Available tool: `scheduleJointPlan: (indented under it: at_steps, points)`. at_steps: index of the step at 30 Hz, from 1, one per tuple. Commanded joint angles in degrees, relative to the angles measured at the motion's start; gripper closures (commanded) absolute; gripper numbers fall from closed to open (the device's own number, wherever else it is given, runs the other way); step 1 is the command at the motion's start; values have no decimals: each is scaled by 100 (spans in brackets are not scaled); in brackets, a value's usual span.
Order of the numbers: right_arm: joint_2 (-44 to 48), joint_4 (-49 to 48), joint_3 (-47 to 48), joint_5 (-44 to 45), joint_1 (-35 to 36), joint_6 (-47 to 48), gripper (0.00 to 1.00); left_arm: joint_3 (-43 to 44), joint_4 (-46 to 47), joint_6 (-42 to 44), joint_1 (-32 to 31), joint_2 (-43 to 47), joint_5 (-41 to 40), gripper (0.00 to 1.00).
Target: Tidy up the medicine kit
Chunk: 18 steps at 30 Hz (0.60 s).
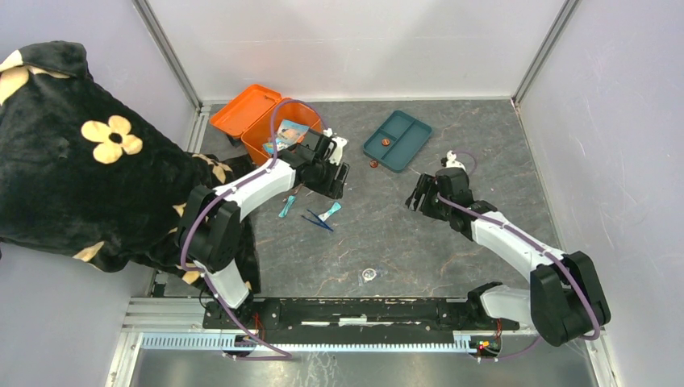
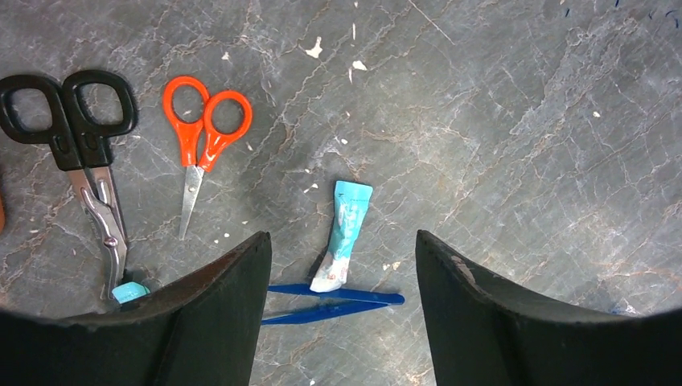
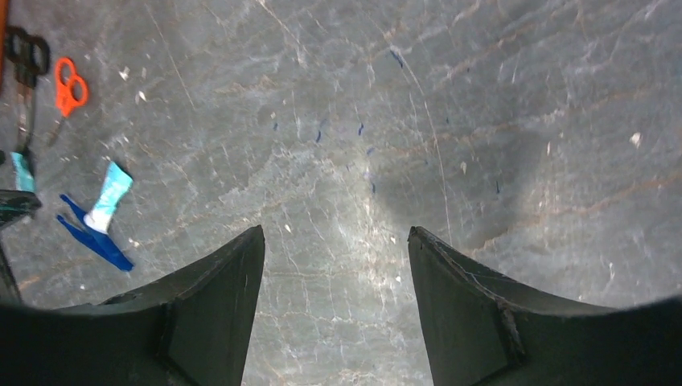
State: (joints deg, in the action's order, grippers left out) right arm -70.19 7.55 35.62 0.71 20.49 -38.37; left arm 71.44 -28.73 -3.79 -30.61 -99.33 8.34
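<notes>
Orange medicine kit (image 1: 242,109) is sitting at 11 o'clock on the table (image 1: 403,250), its lid hanging open toward the corner walls. Packets are showing inside, their print too small to read. Left claw (image 2: 342,269) is hovering at 4 o'clock of the kit, fingers spread wide, gripping nothing. Beneath it a teal tube (image 2: 343,235) is lying, label blurred, its lower end meeting blue tweezers (image 2: 330,304). Orange scissors (image 2: 203,137) and black-handled shears (image 2: 84,153) are lying side by side at 10 o'clock in that wrist view. Right claw (image 3: 335,265) is gaping too, holding nothing. Open grey table is stretching between the two claws. Teal tray (image 1: 397,139) is resting at 12 o'clock, apart from the kit.
</notes>
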Motion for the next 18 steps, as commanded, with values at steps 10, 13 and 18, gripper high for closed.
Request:
scheduleJointPlan:
  at_steps: [10, 13, 18]
  points:
    - [467, -400, -669, -2120, 1190, 1610, 33, 74, 15, -188, -77, 460, -246, 28]
    - [511, -305, -750, -2508, 1237, 1891, 32, 12, 110, -264, -77, 538, -236, 28]
    - [764, -507, -1232, -2619, 1519, 1727, 34, 45, 96, -274, -81, 546, -280, 28]
